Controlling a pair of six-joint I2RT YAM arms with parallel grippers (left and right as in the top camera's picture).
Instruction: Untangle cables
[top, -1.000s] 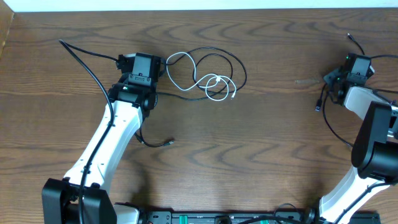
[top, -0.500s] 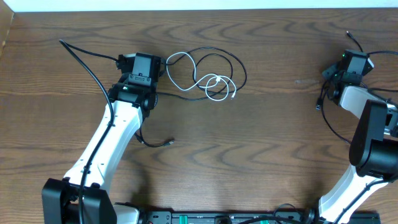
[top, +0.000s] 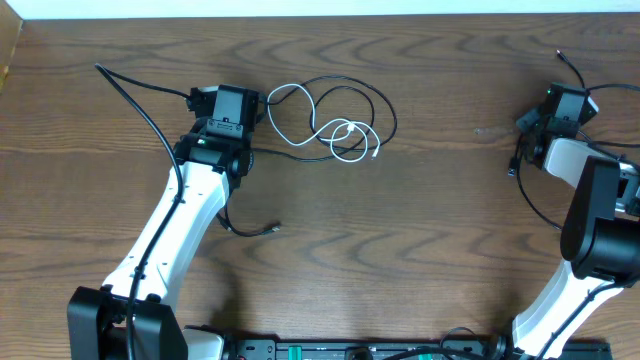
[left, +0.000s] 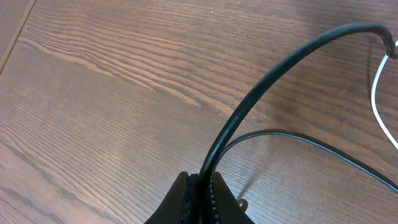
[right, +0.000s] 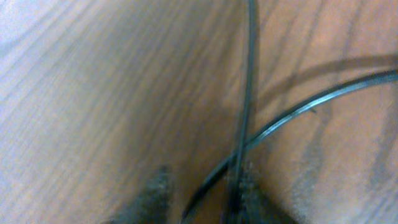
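Note:
A white cable lies looped together with a thin black cable at the table's middle back. My left gripper sits just left of this bundle. In the left wrist view it is shut on a black cable that arcs up to the right toward the white cable. My right gripper is at the far right over another black cable. The blurred right wrist view shows its fingers apart, with a black cable running along the right finger.
A long black cord runs from the far left toward the left arm. A short black cable end with a plug lies beside the left arm. The table's back edge is close behind the bundle.
My right gripper has closed slightly over its cable. The left arm and the white and black bundle have not moved.

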